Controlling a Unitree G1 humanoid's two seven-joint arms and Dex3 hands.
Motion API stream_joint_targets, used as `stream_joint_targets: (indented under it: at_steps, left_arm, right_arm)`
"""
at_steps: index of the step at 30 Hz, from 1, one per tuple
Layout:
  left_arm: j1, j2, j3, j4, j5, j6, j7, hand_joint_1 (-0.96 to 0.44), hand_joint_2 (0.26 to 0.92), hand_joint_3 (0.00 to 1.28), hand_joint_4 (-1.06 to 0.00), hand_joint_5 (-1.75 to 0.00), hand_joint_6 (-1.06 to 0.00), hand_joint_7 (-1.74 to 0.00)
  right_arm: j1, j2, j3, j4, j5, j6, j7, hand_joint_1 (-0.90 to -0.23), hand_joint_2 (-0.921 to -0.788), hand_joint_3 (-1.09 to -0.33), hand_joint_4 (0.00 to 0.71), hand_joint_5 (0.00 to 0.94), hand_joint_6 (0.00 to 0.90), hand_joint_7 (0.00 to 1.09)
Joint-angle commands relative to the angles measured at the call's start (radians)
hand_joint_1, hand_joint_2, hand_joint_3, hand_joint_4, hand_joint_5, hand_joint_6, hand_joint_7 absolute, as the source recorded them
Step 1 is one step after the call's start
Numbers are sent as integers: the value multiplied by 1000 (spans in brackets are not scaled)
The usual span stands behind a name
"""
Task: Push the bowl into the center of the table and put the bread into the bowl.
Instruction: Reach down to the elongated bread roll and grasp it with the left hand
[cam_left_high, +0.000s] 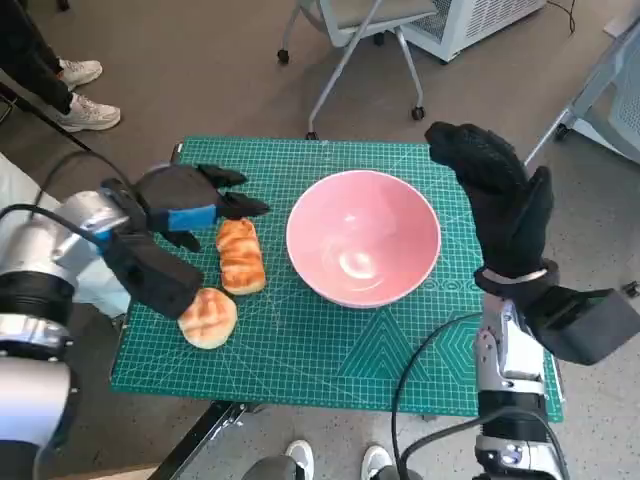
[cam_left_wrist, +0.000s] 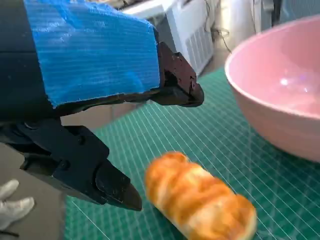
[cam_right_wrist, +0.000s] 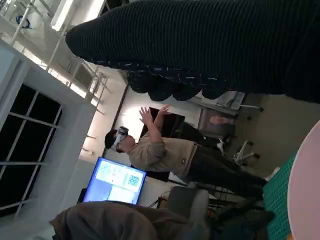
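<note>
Pink bowl (cam_left_high: 362, 236) sits near the middle of the frame in the head view, on the green cutting mat (cam_left_high: 330, 350) that covers the worktop; it looks about centred already, though slightly toward the upper right of the mat. Two pieces of bread lie left of it: an elongated braided roll (cam_left_high: 240, 255) just beside the bowl's rim, apart from it by a narrow strip of mat, and a round bun (cam_left_high: 208, 317) lower left, touching or nearly touching the roll's lower end. Judged handling: the bread is likely light, soft, easily dented, with a glazed crust that may be a little slick; best taken across the roll's short width at mid-length, with gentle pressure. The bowl looks rigid and smooth, probably plastic or ceramic, and should slide readily on the mat if pushed low on its wall rather than at the lip. Left hand (cam_left_high: 190, 205) hovers above the upper end of the roll, fingers spread apart and holding nothing; the left wrist view shows a gap between its black fingertips (cam_left_wrist: 117, 187) and the roll (cam_left_wrist: 200, 200) beneath, no contact. Right hand (cam_left_high: 495, 195) is raised at the right of the bowl, gloved fingers extended upward and flat, nothing in it, clear of the rim. The right wrist view shows the glove (cam_right_wrist: 210, 45) and a person (cam_right_wrist: 165, 152) in the room beyond.
</note>
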Motion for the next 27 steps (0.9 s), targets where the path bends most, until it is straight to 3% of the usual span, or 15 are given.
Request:
stream_joint_targets:
  at_steps: [1, 18, 27]
  left_arm:
    - [-11, -16, -14, 28, -9, 7, -18, -130, 717, 6, -306, 0, -401, 0]
    - [7, -50, -31, 65, -29, 38, -71, -77, 726, 5, -294, 0, -390, 0]
    - [15, -76, -58, 84, -15, 68, -58, -55, 730, 5, -301, -2, -396, -3]
  right_arm:
    - [30, 0, -4, 1, 8, 5, 0, -682, -921, -705, 188, 3, 55, 601]
    - [43, 1, -11, 7, 8, -6, -4, -683, -921, -702, 191, 4, 64, 590]
    - [54, 1, -13, 4, 8, -9, -4, -685, -921, -699, 193, 4, 70, 581]
